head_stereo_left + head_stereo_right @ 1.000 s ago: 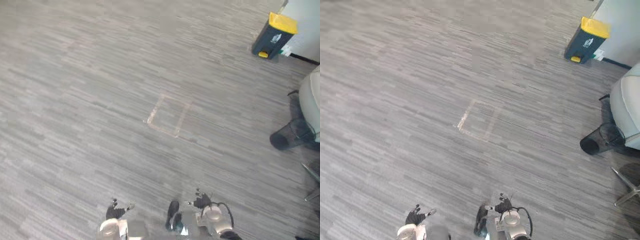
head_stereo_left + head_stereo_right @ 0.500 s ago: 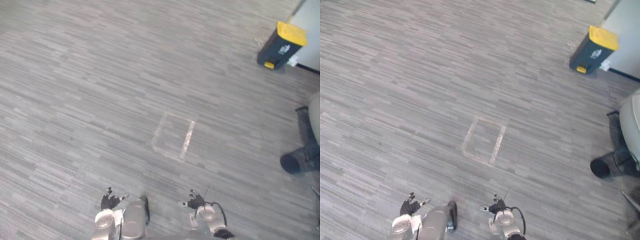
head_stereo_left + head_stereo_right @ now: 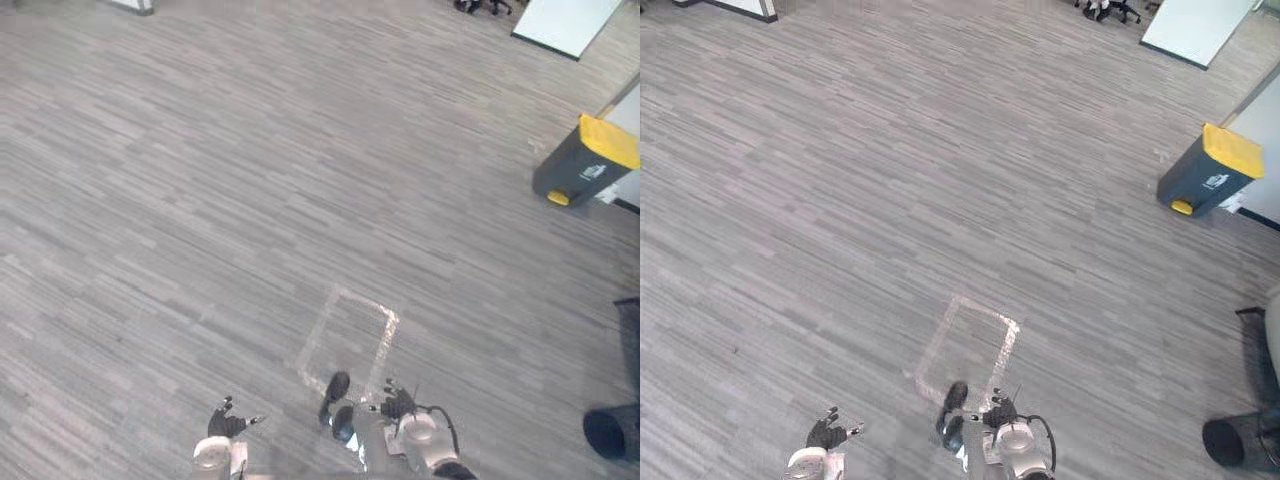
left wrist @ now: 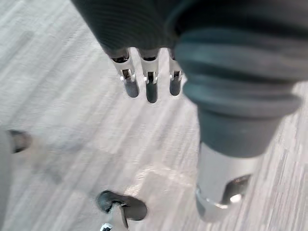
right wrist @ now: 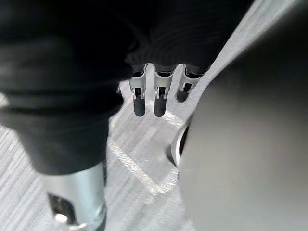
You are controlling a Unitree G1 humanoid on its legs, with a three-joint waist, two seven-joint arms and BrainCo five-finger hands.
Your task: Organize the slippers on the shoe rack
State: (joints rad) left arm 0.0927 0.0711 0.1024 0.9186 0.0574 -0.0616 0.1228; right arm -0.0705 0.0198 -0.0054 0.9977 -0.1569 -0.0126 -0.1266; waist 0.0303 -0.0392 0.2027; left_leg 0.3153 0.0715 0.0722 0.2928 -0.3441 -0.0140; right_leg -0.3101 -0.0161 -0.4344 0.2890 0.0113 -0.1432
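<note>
We see our left hand point(image 3: 222, 424) with fingers point(image 4: 150, 89) straight and relaxed, grasping nothing; our right hand point(image 3: 398, 404) hangs just as loose, fingers point(image 5: 160, 101) extended and thumb apart, nothing in it; both hang over grey carpet floor point(image 3: 200, 200); a taped square point(image 3: 348, 335) lies just ahead of the right hand; a yellow-lidded bin point(image 3: 585, 160) stands well beyond it to its right; a black basket point(image 3: 610, 432) sits further right; where the slippers lie we cannot tell.
</note>
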